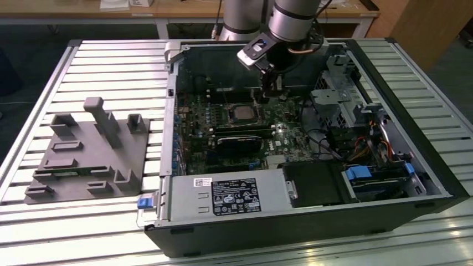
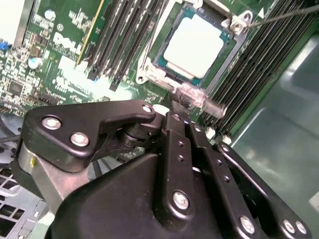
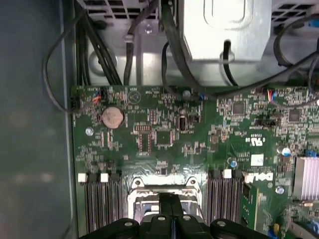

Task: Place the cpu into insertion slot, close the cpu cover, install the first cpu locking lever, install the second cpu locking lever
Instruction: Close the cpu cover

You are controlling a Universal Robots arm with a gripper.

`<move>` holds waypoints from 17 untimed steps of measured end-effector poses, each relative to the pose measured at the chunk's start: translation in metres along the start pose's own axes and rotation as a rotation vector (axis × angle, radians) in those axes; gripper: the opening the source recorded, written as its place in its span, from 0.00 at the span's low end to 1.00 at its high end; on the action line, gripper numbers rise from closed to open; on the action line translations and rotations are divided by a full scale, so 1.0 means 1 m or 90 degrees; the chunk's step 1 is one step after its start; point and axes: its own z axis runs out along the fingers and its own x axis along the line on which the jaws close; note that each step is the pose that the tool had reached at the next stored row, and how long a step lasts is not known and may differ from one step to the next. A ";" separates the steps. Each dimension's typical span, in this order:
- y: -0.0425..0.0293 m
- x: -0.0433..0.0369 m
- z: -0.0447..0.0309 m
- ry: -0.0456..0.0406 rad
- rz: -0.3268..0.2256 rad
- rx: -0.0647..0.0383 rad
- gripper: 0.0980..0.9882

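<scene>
fingers (image 2: 175, 130) of the gripper (image 2: 182, 97) are squeezed close together, with no gap showing. the tips sit low, right beside a shiny bar (image 2: 204, 102), maybe so they can push it. just past that is the insertion slot (image 2: 149, 75), and the cpu (image 2: 194, 45) lies flat inside it. a thin locking lever (image 2: 279, 17) sticks out far beyond.

In the second wrist view the tips of the claw (image 2: 182, 98) end in a blur at the near rim of the cpu cover (image 2: 152, 75), so what they touch cannot be told. The cover's far corner and a thin wire lever (image 2: 286, 15) beyond the claw are cut off by the picture's edge. In the first wrist view the claw's body hides the cover's middle.
</scene>
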 end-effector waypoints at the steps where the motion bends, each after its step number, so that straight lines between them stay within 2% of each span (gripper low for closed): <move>1: -0.0016 0.0000 0.0003 0.0000 0.000 -0.001 0.01; 5: -0.0042 -0.0001 0.0007 -0.0001 -0.001 -0.002 0.01; 7: -0.0061 -0.0001 0.0012 -0.0001 -0.002 -0.005 0.01; 13: -0.0133 -0.0008 0.0050 0.0001 -0.003 -0.029 0.01; 17: -0.0181 -0.0014 0.0082 0.0003 -0.004 -0.040 0.01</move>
